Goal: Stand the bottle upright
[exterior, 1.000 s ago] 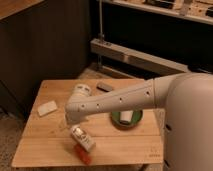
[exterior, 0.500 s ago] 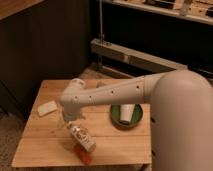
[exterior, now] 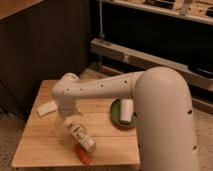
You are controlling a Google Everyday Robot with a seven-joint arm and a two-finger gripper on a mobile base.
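Note:
The bottle (exterior: 83,138) is pale with a dark-and-orange label. It lies tilted on the wooden table (exterior: 45,140) near the front edge, its narrow neck pointing up-left. My gripper (exterior: 70,122) hangs down from the white wrist (exterior: 67,95) and hovers just above the bottle's neck end. There is no contact between them.
A flat orange-red object (exterior: 84,155) lies just in front of the bottle at the table's front edge. A white cup (exterior: 126,111) stands on a green plate (exterior: 116,120) at the right. A flat white object (exterior: 46,108) lies at the left. Dark shelving stands behind.
The arm has moved slightly left and the wrist is still above the bottle's neck. The bottle and the orange-red object stay in place.

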